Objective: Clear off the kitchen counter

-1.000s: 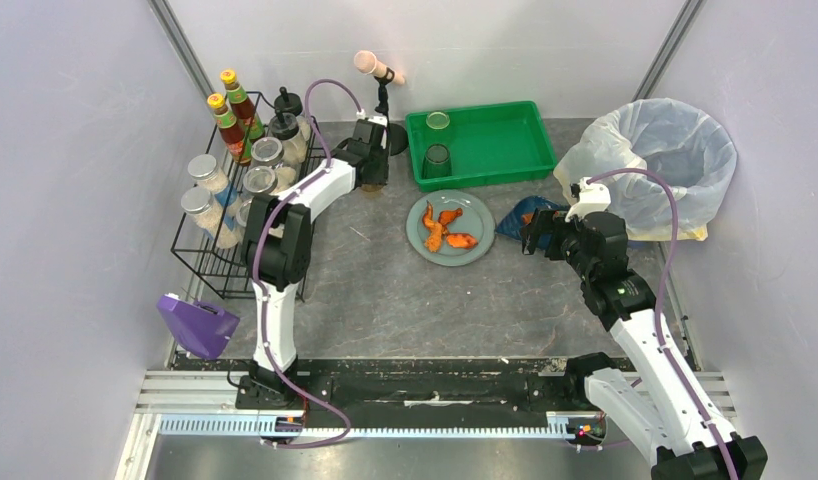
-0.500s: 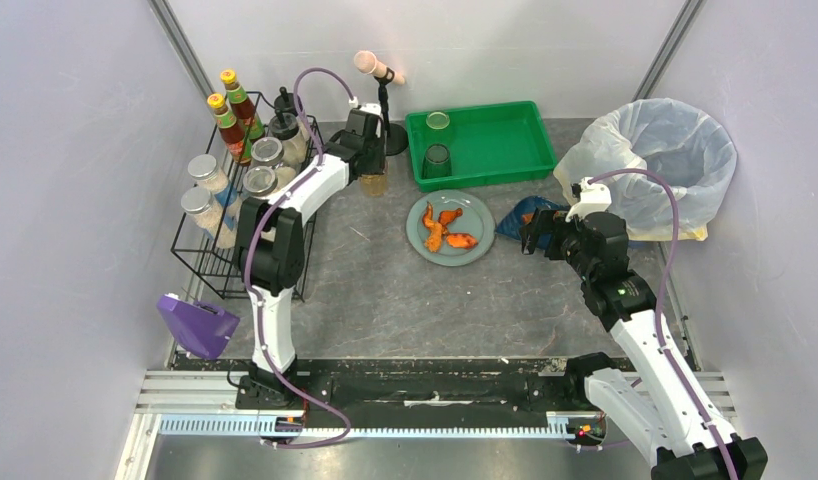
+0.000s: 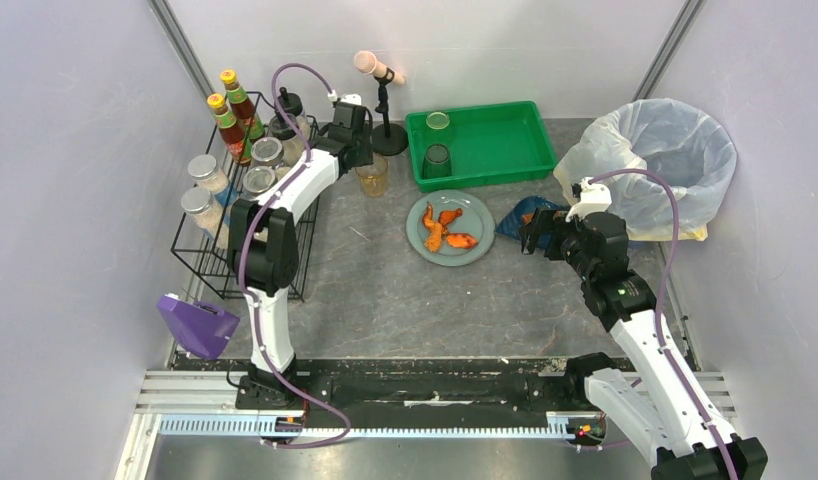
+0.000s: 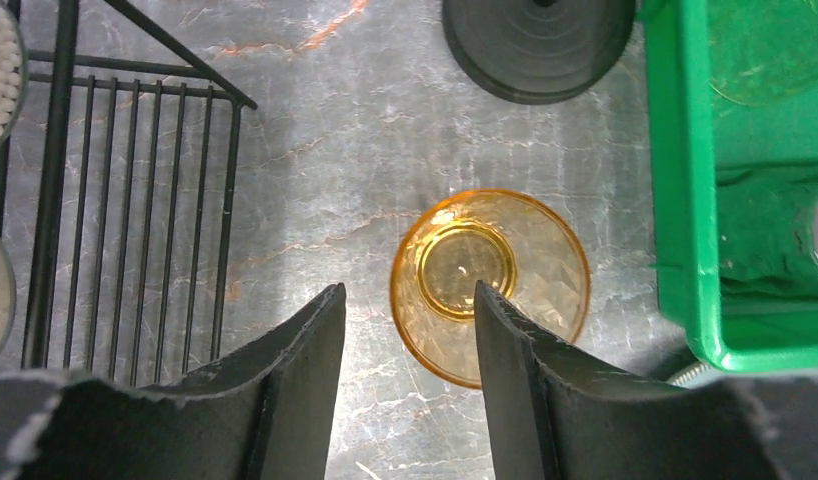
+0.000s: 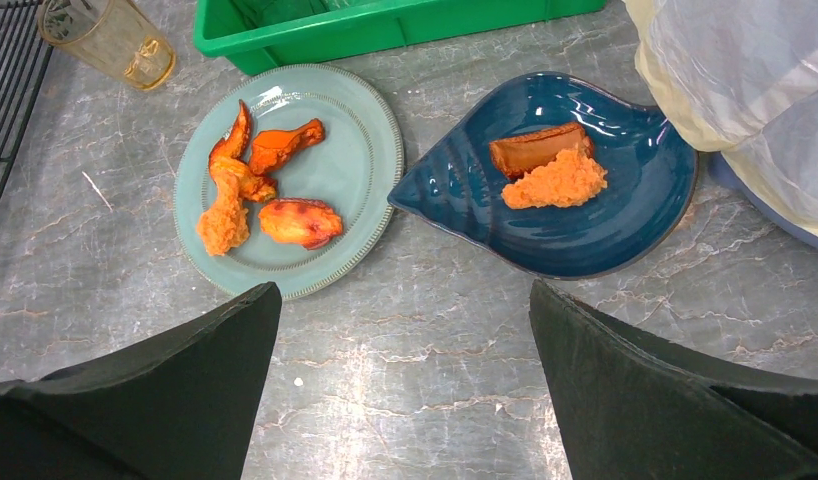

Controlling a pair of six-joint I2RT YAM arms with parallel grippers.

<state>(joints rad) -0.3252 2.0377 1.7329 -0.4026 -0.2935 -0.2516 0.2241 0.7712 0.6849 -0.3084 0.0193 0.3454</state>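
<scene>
Left wrist view: the left end effector (image 4: pixel 407 290) hangs part-open, empty, over the grey surface (image 4: pixel 315 150), with the amber glass (image 4: pixel 505 270) at its 3 o'clock near the green tray (image 4: pixel 685 200), likely its destination; the right end effector (image 5: pixel 405 290) gapes empty.

We see a dark grey desk (image 3: pixel 385 290), mottled with pale veins and a few faint orange streaks. The tray (image 3: pixel 497 148) is bright green, the glass (image 4: pixel 490 285) clear amber. The round plate (image 5: pixel 360 170) is pale grey-green with a finely ribbed rim, its food pieces (image 5: pixel 295 222) orange and red-brown. The shell-shaped dish (image 5: pixel 605 240) is deep glossy blue. The wire rack (image 4: pixel 125 200) is black, the jug (image 3: pixel 197 325) purple.
</scene>
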